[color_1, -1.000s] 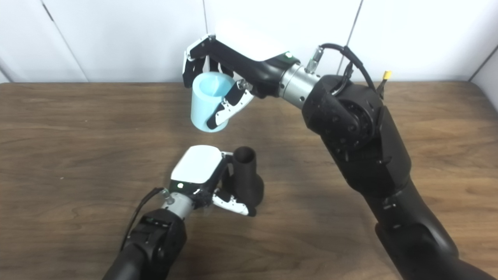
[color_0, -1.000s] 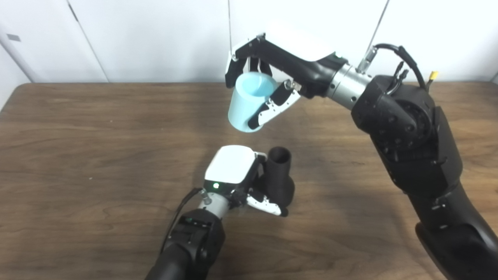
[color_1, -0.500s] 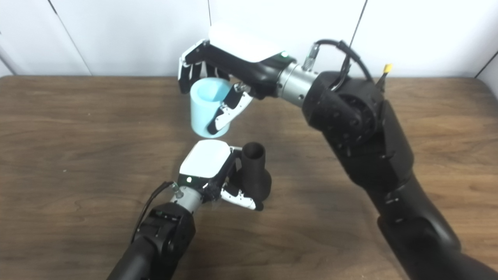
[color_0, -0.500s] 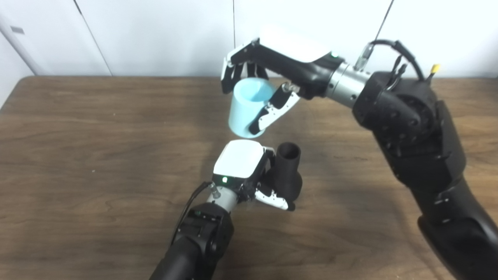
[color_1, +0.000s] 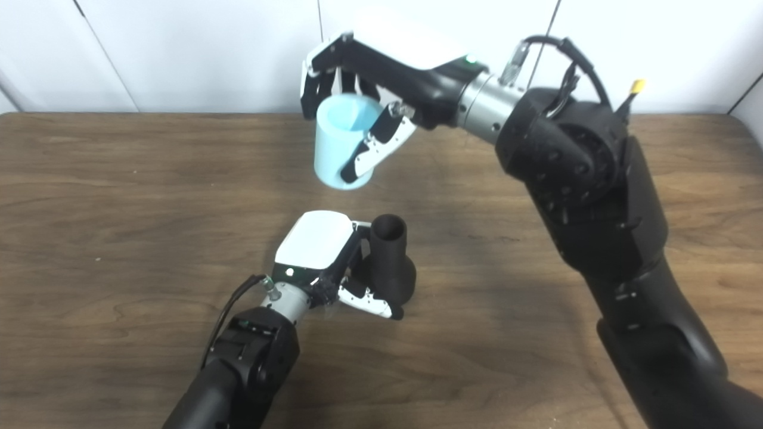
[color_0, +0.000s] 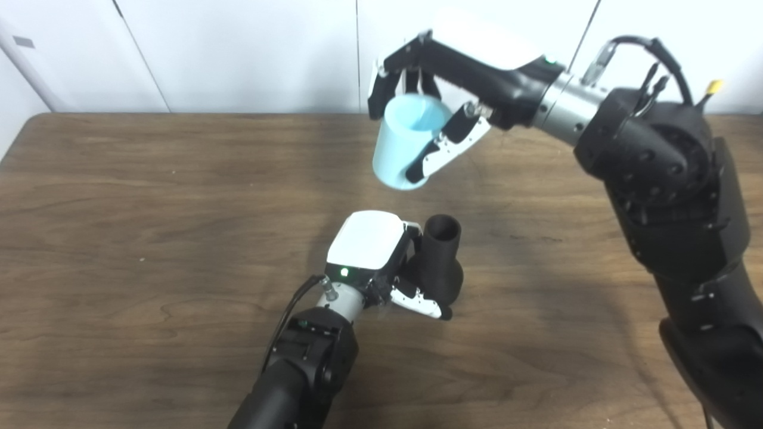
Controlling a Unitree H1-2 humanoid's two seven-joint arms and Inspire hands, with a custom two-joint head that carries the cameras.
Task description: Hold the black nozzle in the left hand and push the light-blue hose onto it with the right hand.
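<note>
The left arm (color_0: 298, 369) is coming up from the bottom edge over the wooden table (color_0: 119, 238), and its forearm is filling the near middle of the view. The left hand (color_0: 381, 262) is sitting just beyond it, white back facing up with a small green light showing near the wrist. Its fingers (color_0: 420, 301) are wrapping around the wide lower body of the nozzle (color_0: 441, 256), so the hand is gripping it. The nozzle is standing roughly upright near the table's middle, with its narrow neck pointing up and its round open mouth facing the cameras. Whether its base is touching the table is not clear.

Farther back, the hose (color_0: 408, 140) is hanging in the air above the table, held up and a little to the left of the nozzle's mouth and clearly apart from it. It is showing as a short, wide, light-blue tube, tilted so its upper opening is facing the cameras and its lower end is pointing down toward the table. The right hand (color_0: 438, 113) is clasping it, fingers curled over the far side and the thumb pressing along the near side. The right arm (color_0: 656, 179) is reaching in from the right, bent and crossing over the table's far edge.
</note>
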